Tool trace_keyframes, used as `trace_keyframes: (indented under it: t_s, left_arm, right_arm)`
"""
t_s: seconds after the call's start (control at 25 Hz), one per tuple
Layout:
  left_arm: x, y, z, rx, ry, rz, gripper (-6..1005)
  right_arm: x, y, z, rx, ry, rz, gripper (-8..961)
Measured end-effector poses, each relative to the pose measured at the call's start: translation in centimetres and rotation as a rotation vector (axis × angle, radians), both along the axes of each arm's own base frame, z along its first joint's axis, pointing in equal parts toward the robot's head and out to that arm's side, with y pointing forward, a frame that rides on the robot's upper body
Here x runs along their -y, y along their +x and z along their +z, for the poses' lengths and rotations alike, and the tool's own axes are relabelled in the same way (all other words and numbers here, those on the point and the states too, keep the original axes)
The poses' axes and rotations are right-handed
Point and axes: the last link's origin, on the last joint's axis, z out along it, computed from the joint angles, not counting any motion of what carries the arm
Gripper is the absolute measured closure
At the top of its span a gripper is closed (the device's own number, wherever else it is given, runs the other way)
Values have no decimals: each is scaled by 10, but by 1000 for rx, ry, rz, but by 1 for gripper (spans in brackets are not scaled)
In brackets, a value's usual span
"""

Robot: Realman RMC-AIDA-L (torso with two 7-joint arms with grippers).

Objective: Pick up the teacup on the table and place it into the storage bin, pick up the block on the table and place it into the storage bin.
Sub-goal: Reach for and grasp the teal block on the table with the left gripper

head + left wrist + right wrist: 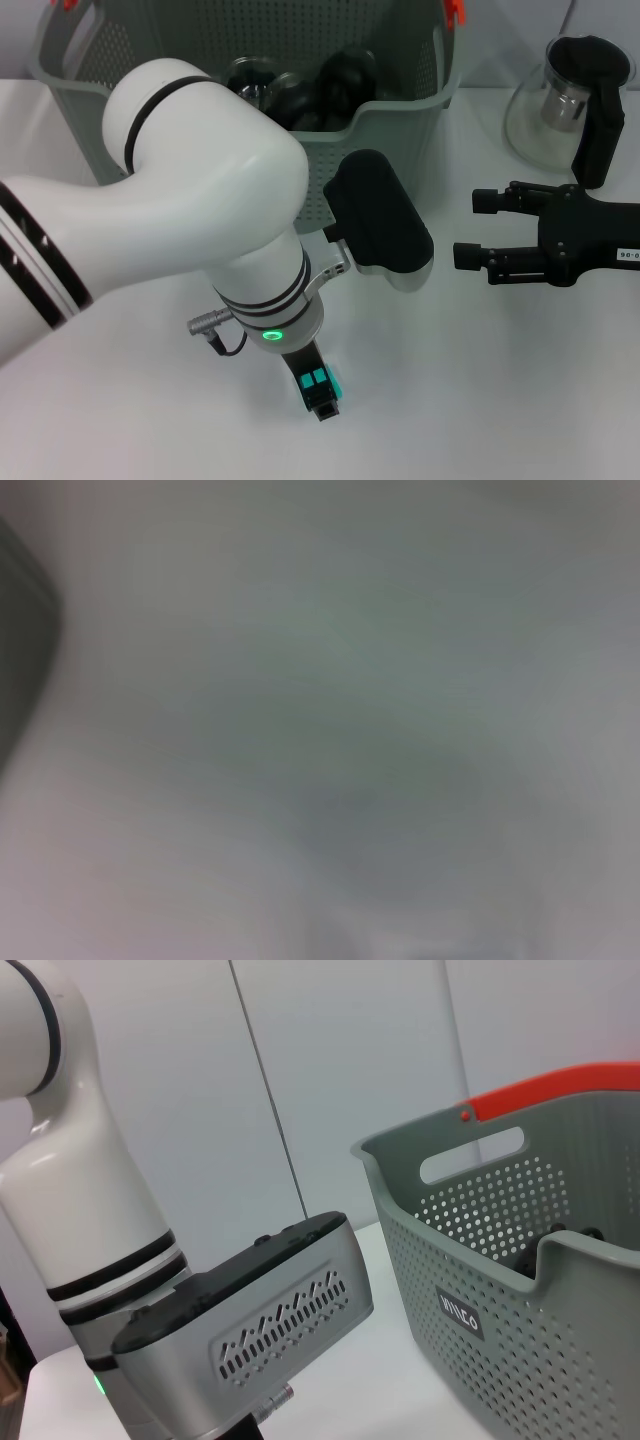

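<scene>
From the head camera you see your left gripper (321,393) down at the table in front of the storage bin (400,120), closed on a small teal block (316,381). The big white arm (190,200) crowds the bin's front wall, so lifting straight up could knock the rim, or the block could slip from so narrow a hold. Your right gripper (478,228), fingers spread and empty, waits right of the bin, beside a glass teapot (560,100).

The left wrist camera shows only blur, so you cannot check the hold there.

The right wrist camera shows the bin (520,1290) with dark objects already inside; no teacup can be picked out among them.
</scene>
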Motion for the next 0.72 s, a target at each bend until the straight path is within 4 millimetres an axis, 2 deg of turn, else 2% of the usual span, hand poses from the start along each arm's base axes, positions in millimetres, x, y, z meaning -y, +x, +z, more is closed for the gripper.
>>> trace_keyframes:
  t_s: [0.72]
  left_arm:
    - [2,0,1,-6,-11,3,361]
  right_arm:
    - [0,0,0,0,1,-1,25]
